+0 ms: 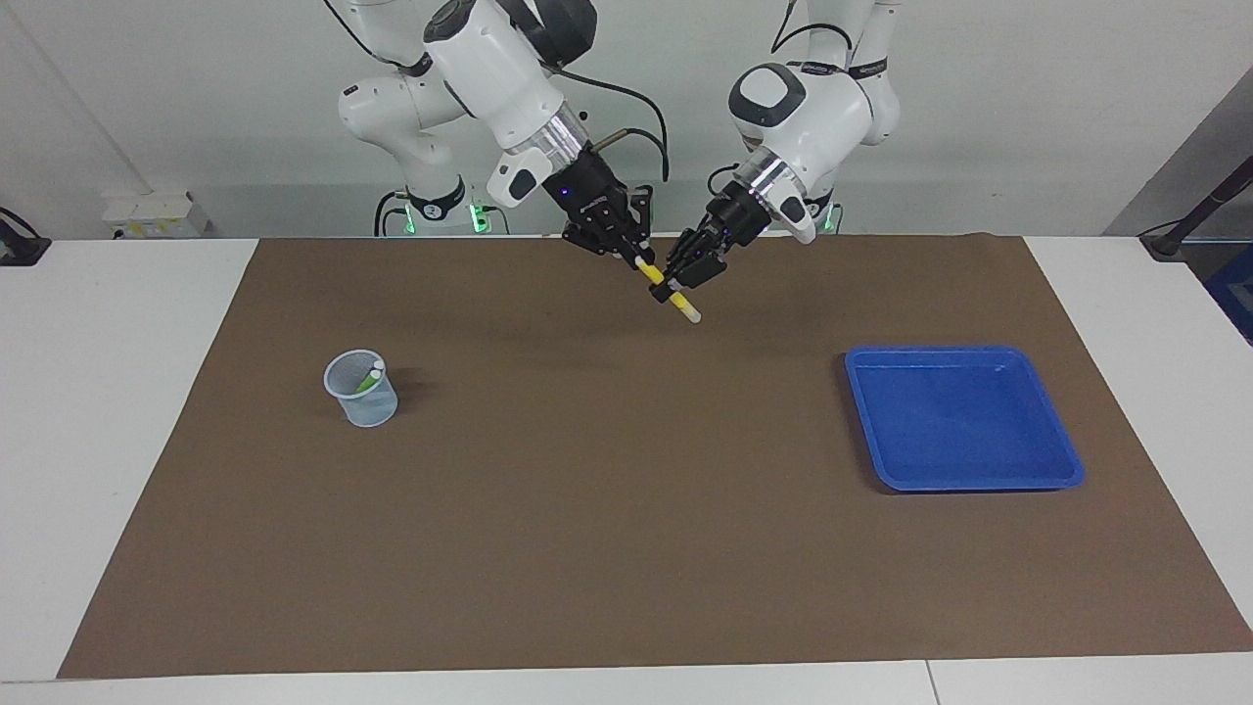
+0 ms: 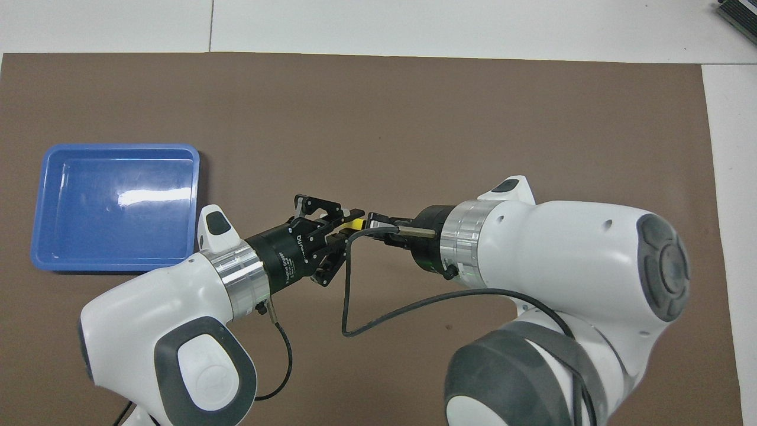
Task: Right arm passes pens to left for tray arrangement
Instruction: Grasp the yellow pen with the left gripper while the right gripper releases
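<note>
Over the mat, both claws grip the yellow pen.

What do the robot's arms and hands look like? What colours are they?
Both arms are fat, rounded white tubes with dark grey caps on the joints. A shiny silver ring sits at each wrist. The left hand and right hand are black, with two thin fingers each. Thin black cables loop along both arms. Small white print runs along the left hand's black body, too small to read. Green lights glow at the bases.
</note>
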Available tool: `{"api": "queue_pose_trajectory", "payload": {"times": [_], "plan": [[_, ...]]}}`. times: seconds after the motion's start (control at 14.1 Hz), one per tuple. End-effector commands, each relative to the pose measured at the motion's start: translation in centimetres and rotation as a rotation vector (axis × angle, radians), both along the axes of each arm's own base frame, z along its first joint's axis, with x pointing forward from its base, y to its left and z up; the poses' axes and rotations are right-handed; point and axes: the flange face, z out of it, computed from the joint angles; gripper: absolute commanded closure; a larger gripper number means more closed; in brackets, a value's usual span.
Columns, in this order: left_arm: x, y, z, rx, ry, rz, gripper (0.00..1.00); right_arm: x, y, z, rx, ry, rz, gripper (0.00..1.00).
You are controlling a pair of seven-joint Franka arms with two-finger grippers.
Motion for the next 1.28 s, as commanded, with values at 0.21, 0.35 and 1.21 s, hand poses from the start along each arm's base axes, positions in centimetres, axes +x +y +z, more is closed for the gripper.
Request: {"api": "queue_pose_trajectory", "payload": {"times": [0.21,0.35,1.21], "plan": [[-1.2,-1.2,-0.3,-0.001,0.002,-0.081,1.0,0.6,-1.2,0.5,0.029,-0.009,-0.034,0.01],[-1.0,-0.9,-0.3,0.003,-0.008,-0.085,1.0,0.8,-1.1,0.9,0.031,-0.011,-0.035,0.0],[3.6,6.7,0.5,0.29,-0.072,-0.429,1.0,2.9,-15.2,-2.6,-0.538,-0.053,0.441,0.0]]}}
